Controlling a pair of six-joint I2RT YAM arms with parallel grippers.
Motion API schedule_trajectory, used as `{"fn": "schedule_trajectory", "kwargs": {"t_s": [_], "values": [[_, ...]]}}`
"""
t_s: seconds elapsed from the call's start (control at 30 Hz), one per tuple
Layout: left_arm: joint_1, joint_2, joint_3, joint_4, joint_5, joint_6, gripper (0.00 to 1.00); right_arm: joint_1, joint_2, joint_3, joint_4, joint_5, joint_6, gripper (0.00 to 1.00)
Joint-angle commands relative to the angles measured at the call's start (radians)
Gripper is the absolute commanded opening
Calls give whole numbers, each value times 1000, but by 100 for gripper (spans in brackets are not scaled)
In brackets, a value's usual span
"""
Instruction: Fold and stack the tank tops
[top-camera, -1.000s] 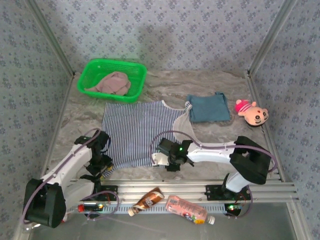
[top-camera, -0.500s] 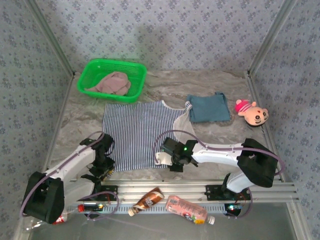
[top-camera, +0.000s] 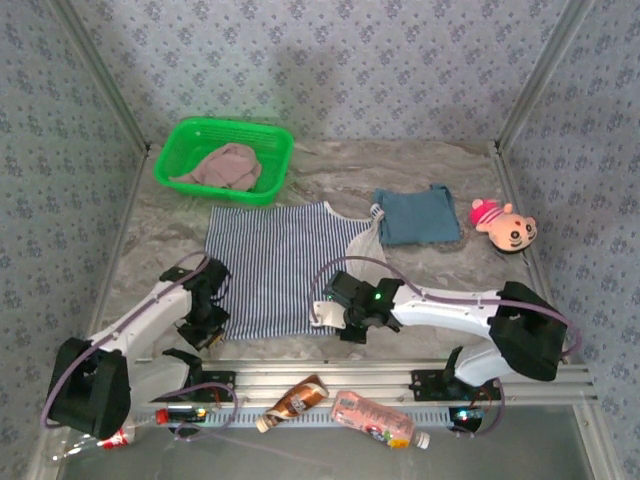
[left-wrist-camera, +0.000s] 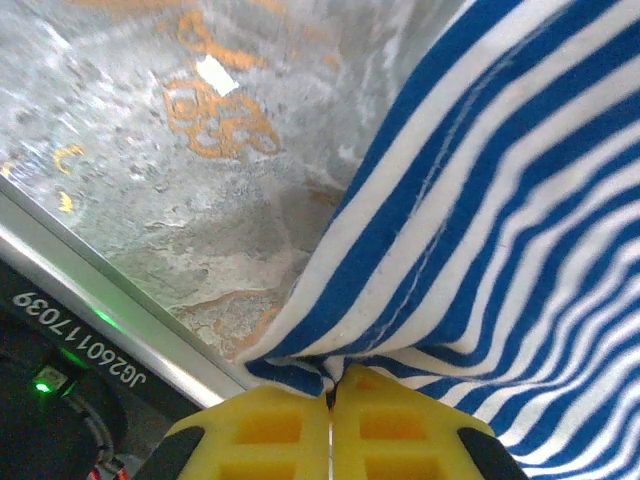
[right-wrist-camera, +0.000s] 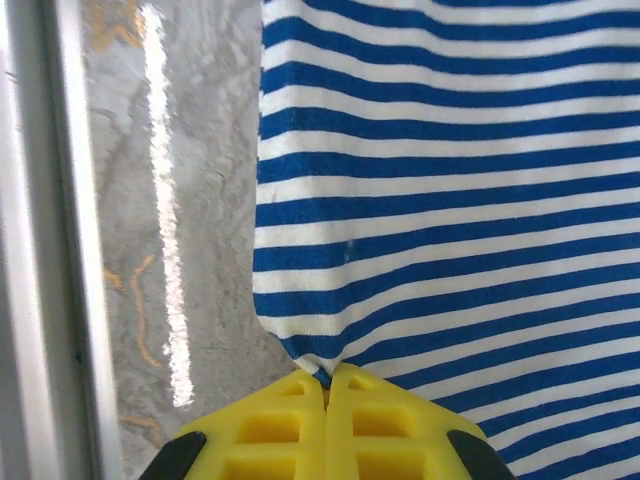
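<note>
The navy-and-white striped tank top lies spread flat on the table's middle. My left gripper is shut on its near left hem corner, the yellow fingertips pinching the fabric. At the near right corner my right gripper is likewise shut on the hem, yellow fingertips closed together. A folded teal-blue tank top rests at the back right. The dusty pink tank top sits crumpled inside the green basket.
A pink plush toy lies right of the teal top. An aluminium rail runs along the near table edge, with a brown bottle and a pink bottle below it. Patterned walls close in on three sides.
The left gripper has closed on the striped top's near left corner. The right gripper has slid a little right and up, holding its corner.
</note>
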Motion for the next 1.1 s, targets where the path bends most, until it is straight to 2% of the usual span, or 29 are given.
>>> {"fn": "schedule_trajectory", "kwargs": {"t_s": [0.0,0.27,0.57,0.77,1.07], "values": [[7,-43,50,-126,-51,24,3,-11,-33,-7,-68,-101,17,6],[29,-47,177,-219,-82,102,4,-95,-3,38,-109,-219,23,6],[99,129,336,-168,-70,293,5,-215,104,140,-111,-270,7,7],[135,221,400,-137,-74,383,6,-296,163,194,-124,-272,-27,7],[171,362,421,-37,-60,464,9,-351,283,268,-88,-233,-41,8]]}}
